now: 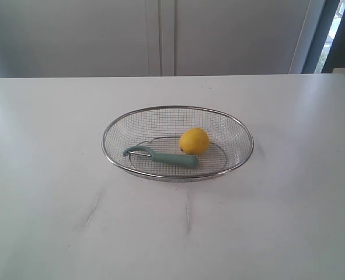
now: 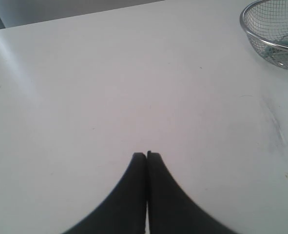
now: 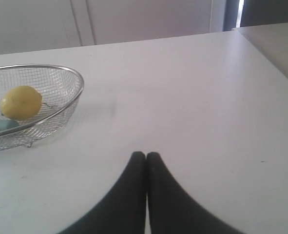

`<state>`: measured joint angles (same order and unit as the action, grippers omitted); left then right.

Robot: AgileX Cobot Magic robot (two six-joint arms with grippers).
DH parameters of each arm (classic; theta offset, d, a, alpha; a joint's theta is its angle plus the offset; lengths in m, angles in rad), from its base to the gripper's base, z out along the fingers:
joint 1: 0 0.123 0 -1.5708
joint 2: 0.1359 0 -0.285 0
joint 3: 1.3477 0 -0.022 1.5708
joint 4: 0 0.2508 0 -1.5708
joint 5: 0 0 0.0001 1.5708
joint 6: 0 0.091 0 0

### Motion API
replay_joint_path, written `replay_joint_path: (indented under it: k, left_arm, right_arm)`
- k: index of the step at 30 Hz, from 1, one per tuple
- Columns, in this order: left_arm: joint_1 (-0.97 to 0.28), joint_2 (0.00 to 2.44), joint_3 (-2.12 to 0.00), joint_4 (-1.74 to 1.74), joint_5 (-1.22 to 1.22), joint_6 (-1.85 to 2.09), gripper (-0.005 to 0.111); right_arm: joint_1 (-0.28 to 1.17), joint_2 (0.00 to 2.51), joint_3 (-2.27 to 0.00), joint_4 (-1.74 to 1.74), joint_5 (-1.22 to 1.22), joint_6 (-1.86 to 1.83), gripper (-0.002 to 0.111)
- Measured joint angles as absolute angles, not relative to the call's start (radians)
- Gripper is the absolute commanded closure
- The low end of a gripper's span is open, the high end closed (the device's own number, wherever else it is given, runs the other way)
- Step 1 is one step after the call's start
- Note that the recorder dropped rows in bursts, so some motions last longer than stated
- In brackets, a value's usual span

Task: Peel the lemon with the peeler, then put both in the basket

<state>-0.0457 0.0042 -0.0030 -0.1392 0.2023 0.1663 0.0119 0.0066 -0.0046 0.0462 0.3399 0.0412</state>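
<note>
The silver wire basket [image 1: 111, 131] stands in the middle of the white table. Inside it lies the yellow lemon [image 1: 194, 140], and the teal peeler [image 1: 171, 158] rests just in front of the lemon, blade head toward the left. Neither arm shows in the exterior view. My left gripper [image 2: 146, 155] is shut with nothing in it, over bare table well away from the basket [image 2: 251, 34]. My right gripper [image 3: 146, 155] is shut and empty too, apart from the basket [image 3: 78, 90], where the lemon [image 3: 21, 102] and a bit of the peeler handle [image 3: 1, 126] show.
The white table [image 1: 289, 221] stretches wide on all sides of the basket. Grey cabinet doors [image 1: 160, 35] stand behind its far edge. Faint scuff marks [image 1: 187, 211] lie on the table in front of the basket.
</note>
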Motion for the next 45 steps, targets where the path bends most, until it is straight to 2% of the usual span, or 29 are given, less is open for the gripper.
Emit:
replay_joint_path:
  k: [45]
  left_arm:
    - [-0.046,0.004,-0.003,-0.139,0.202,0.166,0.107]
  right_arm:
    - [-0.006,0.007,-0.005,0.047,0.34,0.041,0.108]
